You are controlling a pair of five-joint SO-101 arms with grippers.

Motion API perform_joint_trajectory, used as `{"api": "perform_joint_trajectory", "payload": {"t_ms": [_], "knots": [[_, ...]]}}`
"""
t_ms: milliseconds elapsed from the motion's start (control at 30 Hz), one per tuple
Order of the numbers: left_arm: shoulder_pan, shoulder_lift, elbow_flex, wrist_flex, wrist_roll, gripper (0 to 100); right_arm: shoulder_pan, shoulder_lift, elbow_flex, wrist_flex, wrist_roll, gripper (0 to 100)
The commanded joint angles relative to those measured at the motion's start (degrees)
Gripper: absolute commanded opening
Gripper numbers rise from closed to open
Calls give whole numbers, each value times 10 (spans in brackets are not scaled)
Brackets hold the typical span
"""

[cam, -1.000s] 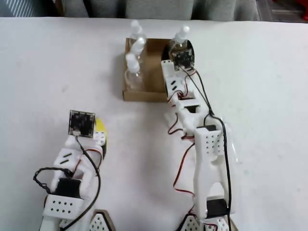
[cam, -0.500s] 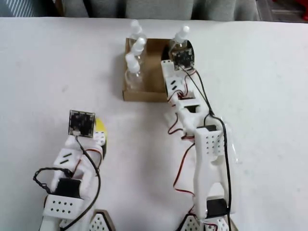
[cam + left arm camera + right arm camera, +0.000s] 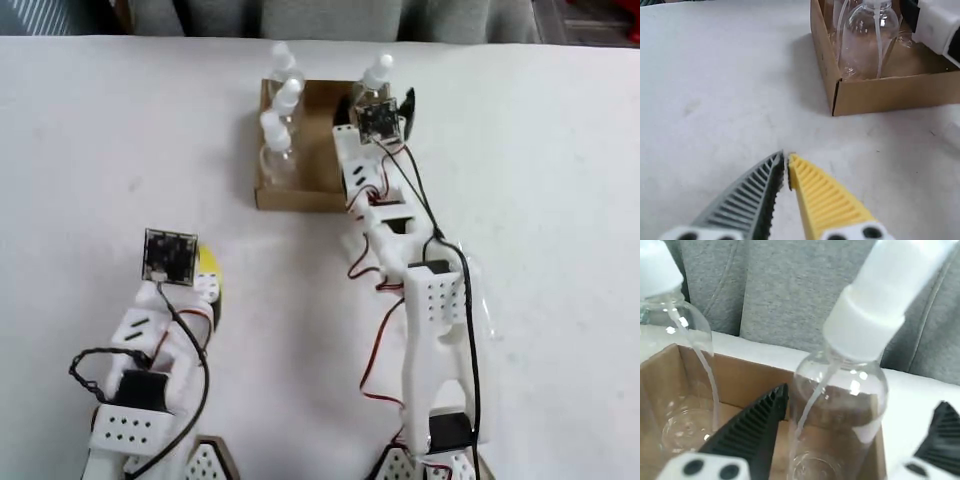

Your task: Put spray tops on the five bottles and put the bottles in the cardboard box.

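Note:
The cardboard box (image 3: 298, 196) sits at the table's far middle with several clear bottles in it, each with a white spray top. One such bottle (image 3: 374, 84) stands upright in the box's right far corner. My right gripper (image 3: 388, 98) is open around it, one black finger on either side of the bottle (image 3: 840, 405), apart from the glass. Another capped bottle (image 3: 670, 315) stands deeper in the box (image 3: 670, 365). My left gripper (image 3: 786, 159) is shut with nothing in it, low over the bare table, well short of the box (image 3: 890, 95).
The left arm (image 3: 160, 330) rests at the near left and the right arm (image 3: 425, 300) stretches from the near edge to the box. Grey fabric lies beyond the table's far edge. Open tabletop lies left and right of the box.
My right gripper has opened: its black finger has swung out to the right of the corner bottle, which stays standing in the box. The left arm has not moved.

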Motion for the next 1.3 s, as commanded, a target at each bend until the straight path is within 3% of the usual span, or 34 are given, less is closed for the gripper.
{"api": "perform_joint_trajectory", "payload": {"t_ms": [0, 400, 1267], "knots": [[-6, -8, -2, -18, -6, 22, -3, -27, -10, 9, -33, 397], [-6, -9, -2, -18, -6, 22, -2, -58, -10, 8, -74, 399], [-6, -10, -2, -19, -6, 24, -9, -142, -10, 22, -75, 400]]}}
